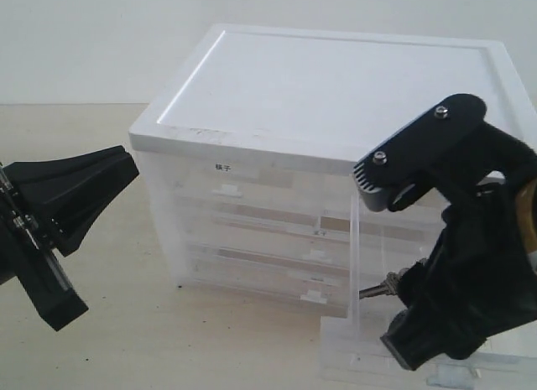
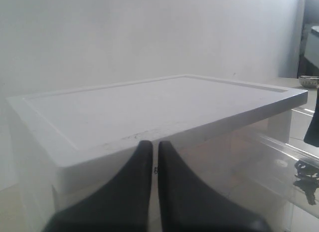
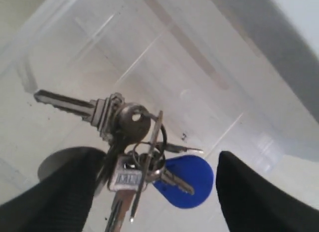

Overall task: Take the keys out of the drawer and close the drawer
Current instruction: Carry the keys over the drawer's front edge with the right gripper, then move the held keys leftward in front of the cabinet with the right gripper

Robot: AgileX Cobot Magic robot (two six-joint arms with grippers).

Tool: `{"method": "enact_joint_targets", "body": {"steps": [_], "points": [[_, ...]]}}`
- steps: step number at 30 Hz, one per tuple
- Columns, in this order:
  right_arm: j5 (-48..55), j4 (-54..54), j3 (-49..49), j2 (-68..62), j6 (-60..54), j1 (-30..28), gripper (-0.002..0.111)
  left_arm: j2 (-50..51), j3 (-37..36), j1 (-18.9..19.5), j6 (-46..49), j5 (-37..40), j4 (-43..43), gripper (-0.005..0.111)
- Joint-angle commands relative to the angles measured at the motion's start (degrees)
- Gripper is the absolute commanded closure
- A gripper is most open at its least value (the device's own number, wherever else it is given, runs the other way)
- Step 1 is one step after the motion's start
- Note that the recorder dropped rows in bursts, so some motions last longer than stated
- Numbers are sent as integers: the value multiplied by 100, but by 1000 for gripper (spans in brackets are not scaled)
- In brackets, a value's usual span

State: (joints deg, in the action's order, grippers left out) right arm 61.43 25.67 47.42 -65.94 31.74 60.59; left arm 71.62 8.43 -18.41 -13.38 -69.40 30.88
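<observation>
Left gripper: fingers together, only a hairline slit between them in the left wrist view; holding nothing. It hangs above the table, tips aimed at the cabinet. The cabinet's white top edge lies just ahead of the tips and slightly above them, apart from them.

Cabinet: white lid, translucent body, stacked drawers with small white tab handles. A label with black characters sits high on the front, ahead of the left tips and off toward the right arm's side.

Drawer: stands well out from the cabinet front, on the right arm's side. Its clear side wall is upright just beside the right gripper, which hangs over the open part.

Keys: the bunch sits between the right fingers, low in the opening. One long key points out sideways past one finger. The blue fob lies toward the other finger, apart from it. The bunch overlaps the first finger; whether it leans on it or lies on the drawer floor behind, cannot tell. In the exterior view one key tip sticks out of the gripper toward the cabinet, over the open drawer.

Right gripper: jaws spread wide, pads not pressing the keys.
</observation>
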Motion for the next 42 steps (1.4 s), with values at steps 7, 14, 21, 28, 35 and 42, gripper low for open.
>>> {"method": "enact_joint_targets", "body": {"steps": [7, 14, 21, 28, 35, 42], "points": [[-75, 272, -10, -783, -70, -8, 108, -16, -36, -34, -63, -56, 39, 102], [-12, 967, 11, -477, 32, -8, 108, -16, -36, -34, -73, -56, 39, 102], [-171, 1001, 11, 180, 32, -8, 108, -16, -36, -34, -73, -56, 13, 102], [-355, 925, 92, 764, -97, -8, 108, -16, -36, -34, -73, -56, 13, 102], [-463, 488, 786, 869, -627, -8, 108, -16, -36, -34, -73, -56, 13, 102], [-1028, 225, 1365, 869, -866, -8, 108, -16, -36, -34, -73, -56, 13, 102]]}}
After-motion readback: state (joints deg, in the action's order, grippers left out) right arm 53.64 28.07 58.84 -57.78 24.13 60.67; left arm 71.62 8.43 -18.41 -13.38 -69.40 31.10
